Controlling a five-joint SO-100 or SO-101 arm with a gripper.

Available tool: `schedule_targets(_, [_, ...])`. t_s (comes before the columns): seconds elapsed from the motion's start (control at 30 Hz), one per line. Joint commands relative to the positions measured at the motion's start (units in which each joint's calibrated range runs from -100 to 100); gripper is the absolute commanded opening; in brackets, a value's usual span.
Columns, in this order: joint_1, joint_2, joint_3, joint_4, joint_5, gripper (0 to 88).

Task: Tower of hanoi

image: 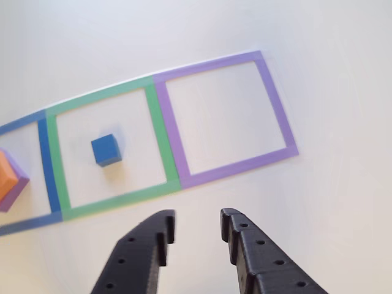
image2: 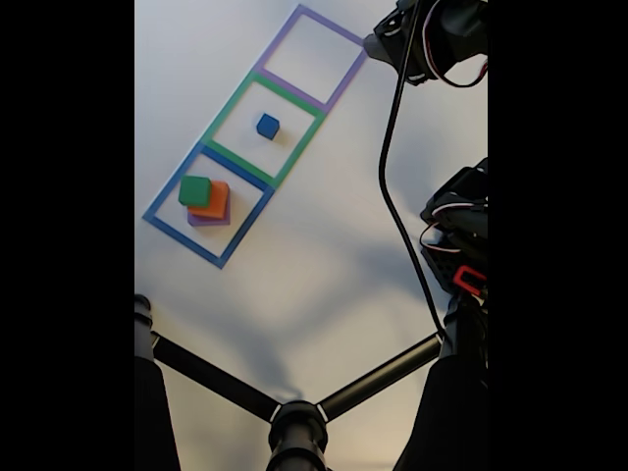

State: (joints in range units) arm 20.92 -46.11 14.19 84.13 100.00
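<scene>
Overhead, the fixed view is showing the whole stack that the other view is cutting off: a green block (image2: pixel 194 189) is sitting on an orange block (image2: pixel 215 202), which is resting on the wide flat purple block (image2: pixel 206 221), all inside the blue tape square (image2: pixel 157 222). In the other view, only a corner of the orange block (image: pixel 7 177) and a sliver of the purple block (image: pixel 18 187) are peeking in at the left edge.

The small blue cube (image: pixel 105 150) is sitting alone inside the green tape square (image: pixel 158 131), nearer that square's left side in the other view and apart from its borders. The purple tape square (image: pixel 269 92) is lying bare beside it, sharing an edge with the green one.

The blocks are looking matte and sharp-edged; the tape outlines are lying flat on the pale, smooth tabletop (image: pixel 343 202).

The end effector (image: pixel 197 225) is hovering over open tabletop just outside the squares, its two black fingers (image: pixel 245 242), dotted with small holes, spread apart with nothing between them. Bare tabletop is stretching around it except toward the squares. In the fixed view, the arm (image2: pixel 432 39) is reaching in from the upper right, with a black cable (image2: pixel 392 186) trailing down.
</scene>
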Motion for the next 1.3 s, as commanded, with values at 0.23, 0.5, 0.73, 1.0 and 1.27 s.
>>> schedule_targets(0.23, [0.77,-11.26,48.19,-50.58,0.0,24.7])
schedule_targets(0.5, [-2.35,-6.45,62.01,-74.13,0.0,33.6])
schedule_targets(0.73, [-4.72,4.12,69.64,-95.34,0.0,36.0])
schedule_targets(1.0, [-6.62,19.51,75.09,-117.84,0.0,36.2])
schedule_targets(1.27, [-8.99,37.78,73.73,-136.7,0.0,36.7])
